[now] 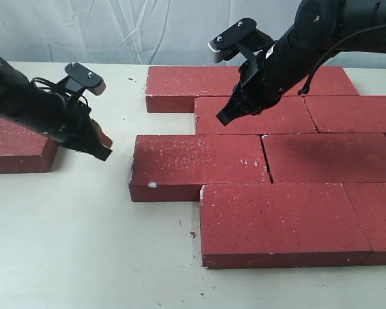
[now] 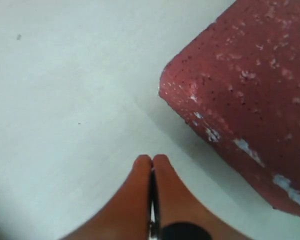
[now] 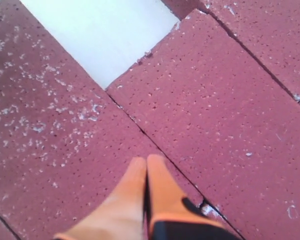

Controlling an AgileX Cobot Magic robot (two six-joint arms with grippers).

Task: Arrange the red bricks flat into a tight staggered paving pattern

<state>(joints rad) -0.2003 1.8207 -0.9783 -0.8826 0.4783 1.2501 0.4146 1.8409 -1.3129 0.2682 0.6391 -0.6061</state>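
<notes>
Exterior view: bricks (image 1: 264,161) laid staggered at right (count unclear, frame crops them), with one loose brick (image 1: 16,151) far left. Left gripper (image 1: 103,153) and right gripper (image 1: 222,120) are both pinched closed and empty. We judge the bricks heavy, rigid and gritty, with chip-prone corners. We'd shove the loose one by its long side, not pinch it.

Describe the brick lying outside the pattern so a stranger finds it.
From the paved red bricks on the right of the exterior view, cross the white table leftward. The lone brick lies at the left edge, partly cut off, beside the left gripper; it alone touches no other brick.
</notes>
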